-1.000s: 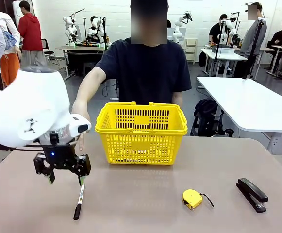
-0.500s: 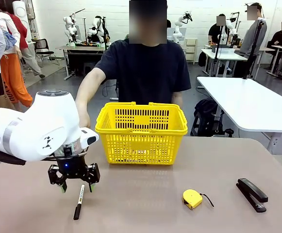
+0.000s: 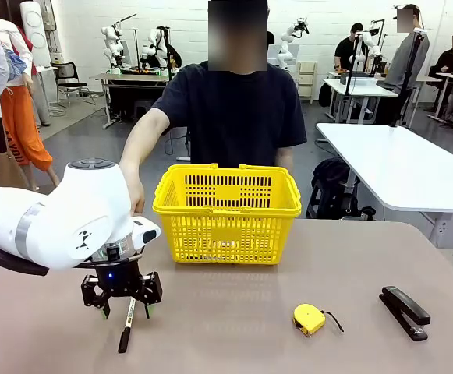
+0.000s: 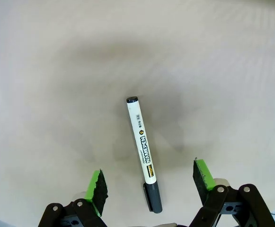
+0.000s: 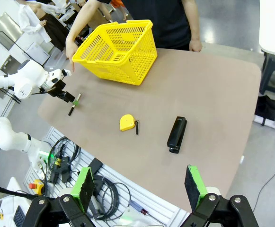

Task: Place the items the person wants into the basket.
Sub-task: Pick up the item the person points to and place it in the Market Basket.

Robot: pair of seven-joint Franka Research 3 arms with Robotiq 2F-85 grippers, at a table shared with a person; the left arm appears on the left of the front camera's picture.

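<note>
A marker (image 3: 126, 325) with a white barrel and black cap lies on the table at the front left. In the left wrist view the marker (image 4: 142, 150) lies between my fingers, its cap end nearest the camera. My left gripper (image 3: 124, 312) hangs open just over it, one green pad (image 4: 97, 186) on each side, not touching. The yellow basket (image 3: 226, 226) stands mid-table in front of the person, whose hand (image 3: 136, 199) rests by its left side. My right gripper (image 5: 139, 189) is open and holds nothing, high above the table's near edge.
A round yellow tape measure (image 3: 309, 319) and a black stapler (image 3: 404, 311) lie on the brown table (image 3: 234, 335) at the front right. From the right wrist I also see the basket (image 5: 128, 52), tape measure (image 5: 127, 122) and stapler (image 5: 176, 134).
My left gripper has moved right and come down, from beside the marker's far end to straddling it just above the table. The jaws stayed open.
</note>
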